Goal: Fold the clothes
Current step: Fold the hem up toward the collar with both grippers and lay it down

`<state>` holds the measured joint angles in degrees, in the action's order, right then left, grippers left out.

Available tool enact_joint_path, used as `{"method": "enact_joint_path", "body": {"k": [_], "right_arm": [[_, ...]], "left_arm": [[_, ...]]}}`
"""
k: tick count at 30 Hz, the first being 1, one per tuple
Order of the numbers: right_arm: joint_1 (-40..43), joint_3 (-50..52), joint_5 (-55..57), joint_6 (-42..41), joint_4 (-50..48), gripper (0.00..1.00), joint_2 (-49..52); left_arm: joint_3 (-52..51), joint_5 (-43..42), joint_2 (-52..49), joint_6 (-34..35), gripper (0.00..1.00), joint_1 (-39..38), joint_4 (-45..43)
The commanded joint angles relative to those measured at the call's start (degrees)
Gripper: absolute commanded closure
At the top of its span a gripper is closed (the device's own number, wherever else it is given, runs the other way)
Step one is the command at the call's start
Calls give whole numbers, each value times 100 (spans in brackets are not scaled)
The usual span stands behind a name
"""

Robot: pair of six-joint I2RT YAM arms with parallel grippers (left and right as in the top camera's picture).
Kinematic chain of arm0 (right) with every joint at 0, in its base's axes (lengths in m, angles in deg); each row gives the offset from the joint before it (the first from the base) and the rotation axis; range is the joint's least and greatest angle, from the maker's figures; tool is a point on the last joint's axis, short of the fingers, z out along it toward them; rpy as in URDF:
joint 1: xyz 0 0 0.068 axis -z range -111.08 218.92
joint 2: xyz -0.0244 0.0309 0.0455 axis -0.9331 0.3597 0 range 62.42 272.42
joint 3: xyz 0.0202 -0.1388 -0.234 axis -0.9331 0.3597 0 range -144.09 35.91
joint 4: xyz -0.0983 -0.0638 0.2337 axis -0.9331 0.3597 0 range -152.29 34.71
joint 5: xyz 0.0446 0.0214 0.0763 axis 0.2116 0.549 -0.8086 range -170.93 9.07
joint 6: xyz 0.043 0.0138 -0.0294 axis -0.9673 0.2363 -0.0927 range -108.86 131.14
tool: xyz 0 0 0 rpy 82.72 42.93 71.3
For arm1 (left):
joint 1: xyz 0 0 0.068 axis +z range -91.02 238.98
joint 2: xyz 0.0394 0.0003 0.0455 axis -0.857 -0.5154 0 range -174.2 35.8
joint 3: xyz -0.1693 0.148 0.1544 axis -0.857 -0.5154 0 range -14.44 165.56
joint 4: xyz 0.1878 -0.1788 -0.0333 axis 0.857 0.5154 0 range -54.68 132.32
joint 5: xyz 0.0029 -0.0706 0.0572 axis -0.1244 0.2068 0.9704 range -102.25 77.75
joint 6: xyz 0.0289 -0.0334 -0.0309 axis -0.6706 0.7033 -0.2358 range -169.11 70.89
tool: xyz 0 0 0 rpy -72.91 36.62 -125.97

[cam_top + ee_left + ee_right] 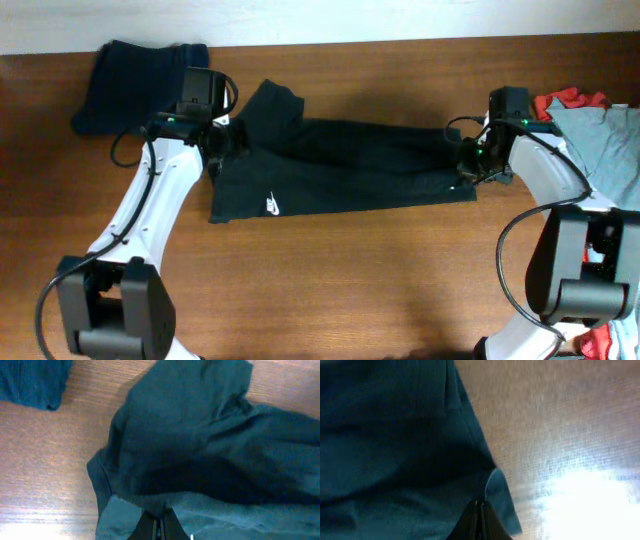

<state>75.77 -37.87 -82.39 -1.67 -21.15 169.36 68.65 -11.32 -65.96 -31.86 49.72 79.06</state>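
Observation:
The black T-shirt (350,165) lies in a long band across the middle of the table, its small white logo (271,207) near the front left corner. My left gripper (222,147) is at the shirt's left end. In the left wrist view its jaws (159,521) are shut, with a fold of the black T-shirt (200,435) pinched at the tips. My right gripper (466,165) is at the shirt's right end. Its jaws (481,509) are also shut, pinching the hem of the black T-shirt (395,435) beside bare wood.
A navy garment (135,85) lies bunched at the back left, also seen as the navy garment (30,382) in the left wrist view. A grey-blue garment (608,140) and a red one (570,98) are piled at the right edge. More red fabric (600,345) shows at the front right corner.

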Motion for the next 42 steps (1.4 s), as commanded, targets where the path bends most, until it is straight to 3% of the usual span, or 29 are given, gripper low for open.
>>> {"method": "enact_joint_path", "body": {"k": [1,10,12,13,14,15,17,18,21,22,23,24,25,26,28,29,30,39,42], "right_arm": [[-9,-103,133,28,-216,96,127],[-9,-103,133,-118,-584,93,190],[-9,-103,136,-116,-671,88,234],[-9,-103,153,-116,-719,82,258],[-9,-103,157,-114,-793,69,284],[-9,-103,157,-114,-835,62,286],[-9,-103,157,-90,-1012,35,299],[-9,-114,146,39,-1113,28,291],[-9,-437,22,544,-651,24,96],[-9,-568,20,614,-385,24,15],[-9,-730,22,647,-17,25,-87],[-9,-774,22,647,83,26,-118],[-9,-918,20,640,505,31,-192],[-9,-960,17,640,710,39,-219],[-9,-960,20,640,1064,66,-225],[-9,-866,11,640,1233,88,-177],[-9,-758,-48,640,1244,95,-155],[-11,413,-341,669,-33,96,-118],[-9,680,-730,1045,-568,96,-13]], "left_arm": [[85,354,-439,-184,99,15,-92],[85,420,-688,-260,100,15,-337],[85,573,-688,-262,96,15,-343],[85,627,-688,-260,89,15,-341],[85,645,-688,-260,60,15,-341],[85,645,-688,-260,50,15,-341],[85,645,-688,-262,25,15,-374],[111,645,-682,-323,14,15,-404],[496,706,-577,-431,13,15,-26],[629,688,-533,-396,14,15,140],[745,669,-492,-291,20,15,361],[787,632,-481,-219,37,15,483],[811,509,-466,-116,90,15,647],[809,273,-461,13,99,15,866],[752,-127,-485,26,100,15,1106],[640,-341,-507,28,100,2,1235],[555,-378,-518,28,100,-9,1252],[9,-308,-861,52,100,-33,1045],[9,-310,-1158,50,100,-35,1008]]}}
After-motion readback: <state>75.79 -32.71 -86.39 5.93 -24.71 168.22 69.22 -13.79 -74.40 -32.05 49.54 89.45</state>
